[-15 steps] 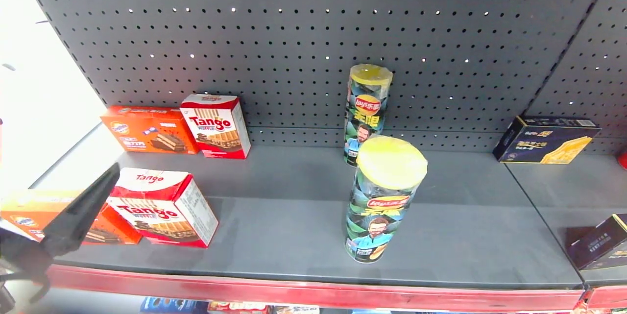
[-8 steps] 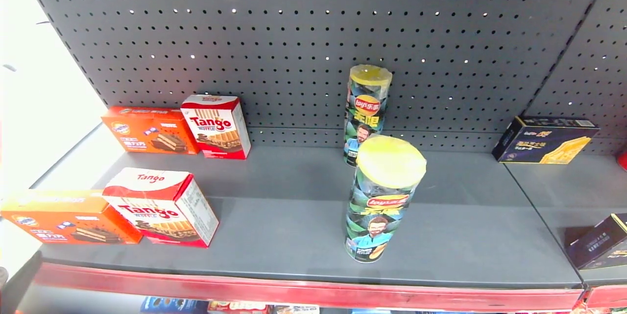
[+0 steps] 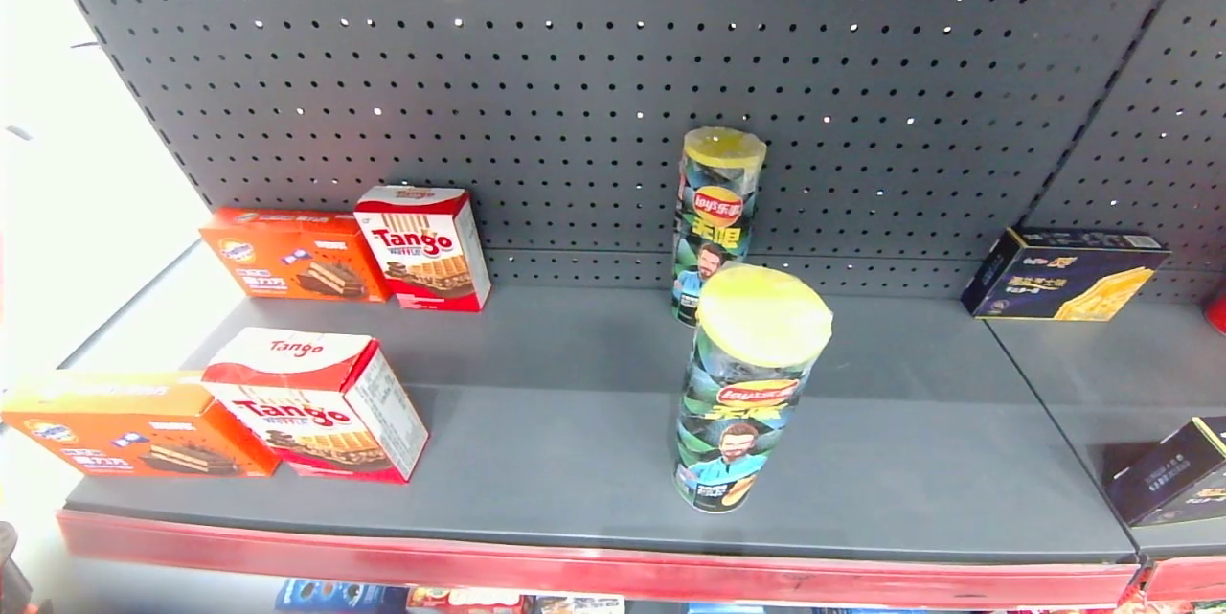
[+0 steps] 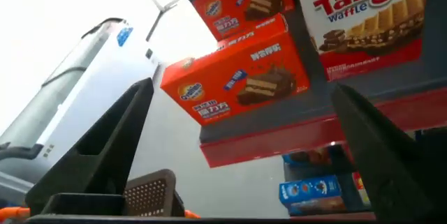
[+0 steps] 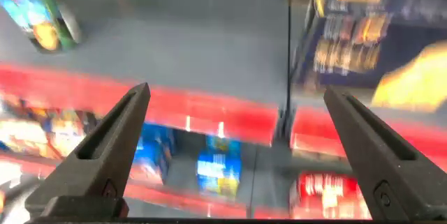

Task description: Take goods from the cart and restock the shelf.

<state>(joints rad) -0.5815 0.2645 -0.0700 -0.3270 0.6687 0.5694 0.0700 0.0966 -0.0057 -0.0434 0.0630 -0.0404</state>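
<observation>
On the grey shelf [image 3: 575, 461], two orange boxes [image 3: 134, 427] [image 3: 292, 255] and two red-and-white wafer boxes [image 3: 321, 403] [image 3: 426, 245] stand at the left. Two chip cans with yellow lids stand in the middle, one at the front [image 3: 752, 384] and one by the back wall [image 3: 718, 212]. My left gripper [image 4: 237, 147] is open and empty, low in front of the shelf's left end, facing the front orange box [image 4: 237, 77]. My right gripper [image 5: 237, 147] is open and empty, facing the red shelf edge [image 5: 209, 109], with a chip can [image 5: 38, 15] off to one side.
Dark boxes [image 3: 1063, 274] [image 3: 1169, 470] sit on the neighbouring shelf section to the right. A perforated back wall [image 3: 575, 68] closes the shelf. More goods [image 4: 314, 189] fill the shelf below. A brown perforated piece [image 4: 150, 192] lies near the left gripper. Bare shelf lies around the cans.
One second ago a dark finger of the left gripper stood before the front orange box in the head view; it has since dropped down and out of that view. The goods have not moved.
</observation>
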